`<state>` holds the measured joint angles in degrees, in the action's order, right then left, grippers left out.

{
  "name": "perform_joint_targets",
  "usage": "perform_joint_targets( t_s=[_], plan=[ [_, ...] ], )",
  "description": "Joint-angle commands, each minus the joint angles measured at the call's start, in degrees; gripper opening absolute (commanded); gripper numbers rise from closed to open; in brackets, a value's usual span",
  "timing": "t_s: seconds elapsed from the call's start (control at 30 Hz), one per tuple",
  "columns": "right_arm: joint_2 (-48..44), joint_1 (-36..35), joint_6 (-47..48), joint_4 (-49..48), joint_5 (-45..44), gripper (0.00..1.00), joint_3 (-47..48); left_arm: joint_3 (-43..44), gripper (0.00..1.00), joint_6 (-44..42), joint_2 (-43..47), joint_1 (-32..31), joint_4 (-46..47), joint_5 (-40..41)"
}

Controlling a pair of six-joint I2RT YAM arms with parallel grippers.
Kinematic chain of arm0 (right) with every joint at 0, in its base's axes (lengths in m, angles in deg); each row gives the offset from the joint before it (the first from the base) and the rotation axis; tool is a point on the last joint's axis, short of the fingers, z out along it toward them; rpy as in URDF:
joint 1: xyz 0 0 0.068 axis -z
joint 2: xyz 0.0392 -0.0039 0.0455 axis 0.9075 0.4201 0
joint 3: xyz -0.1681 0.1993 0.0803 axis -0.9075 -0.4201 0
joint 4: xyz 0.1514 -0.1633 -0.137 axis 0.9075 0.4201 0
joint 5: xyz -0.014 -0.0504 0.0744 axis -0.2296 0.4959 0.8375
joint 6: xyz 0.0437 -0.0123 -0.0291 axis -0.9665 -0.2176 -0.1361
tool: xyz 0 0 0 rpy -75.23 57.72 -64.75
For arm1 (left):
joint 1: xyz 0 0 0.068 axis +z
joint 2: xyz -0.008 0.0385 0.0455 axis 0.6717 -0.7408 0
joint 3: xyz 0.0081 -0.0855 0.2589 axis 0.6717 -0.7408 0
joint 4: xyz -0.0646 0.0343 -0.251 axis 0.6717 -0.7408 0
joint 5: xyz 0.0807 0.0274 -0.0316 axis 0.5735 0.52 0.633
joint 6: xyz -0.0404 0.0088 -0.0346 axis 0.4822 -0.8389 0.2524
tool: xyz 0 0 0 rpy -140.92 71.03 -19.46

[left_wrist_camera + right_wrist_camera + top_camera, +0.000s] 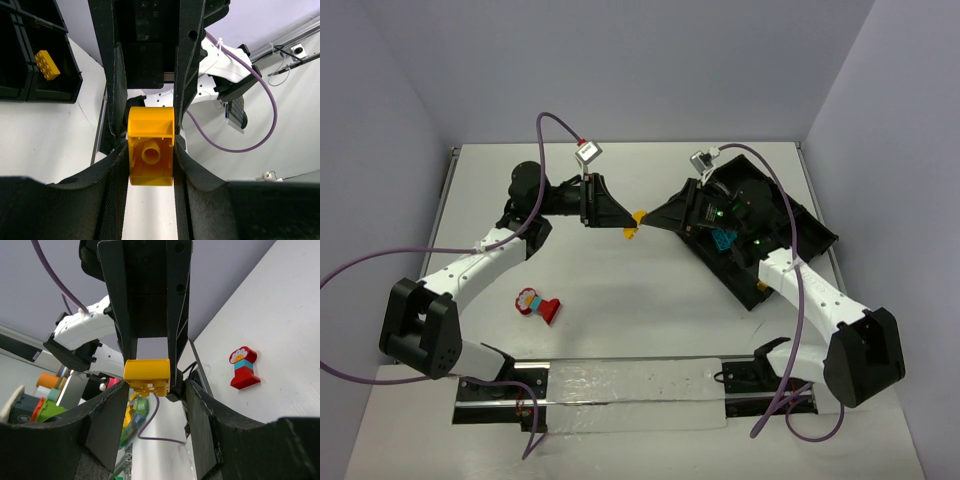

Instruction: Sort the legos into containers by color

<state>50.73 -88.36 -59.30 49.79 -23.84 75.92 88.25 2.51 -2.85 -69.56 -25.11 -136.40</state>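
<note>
A yellow lego (pixel 636 222) hangs above the table's middle, where both grippers meet tip to tip. My left gripper (pixel 626 226) is shut on it; in the left wrist view (pixel 150 150) both pads press the brick's (pixel 150 131) sides. My right gripper (pixel 647 221) is open around the same brick (pixel 146 370); in the right wrist view (pixel 156 387) a gap shows on its right side. A red and cyan clump (pixel 538 305) stands on the table at the left and also shows in the right wrist view (pixel 244 367). The black divided tray (pixel 815 232) lies at the right with a cyan brick (pixel 722 240) inside. Another compartment (pixel 20 87) holds a yellow brick (pixel 47 65).
A metal rail with a clear plastic sheet (pixel 630 395) runs along the near edge between the arm bases. Purple cables (pixel 380 260) loop off both arms. Walls close the table on the left, back and right.
</note>
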Motion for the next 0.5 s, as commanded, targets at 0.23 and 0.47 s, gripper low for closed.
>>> perform_joint_targets(
  t_s=[0.23,0.47],
  plan=[
    [0.3,0.0,-0.4,-4.1,1.4,0.53,4.2,0.0,0.0,-0.7,-0.3,0.2,2.2,-0.8],
    [0.9,-0.2,-0.5,-4.2,2.0,0.48,4.5,0.0,0.0,-0.7,-0.2,0.2,1.9,-0.9]
  ],
)
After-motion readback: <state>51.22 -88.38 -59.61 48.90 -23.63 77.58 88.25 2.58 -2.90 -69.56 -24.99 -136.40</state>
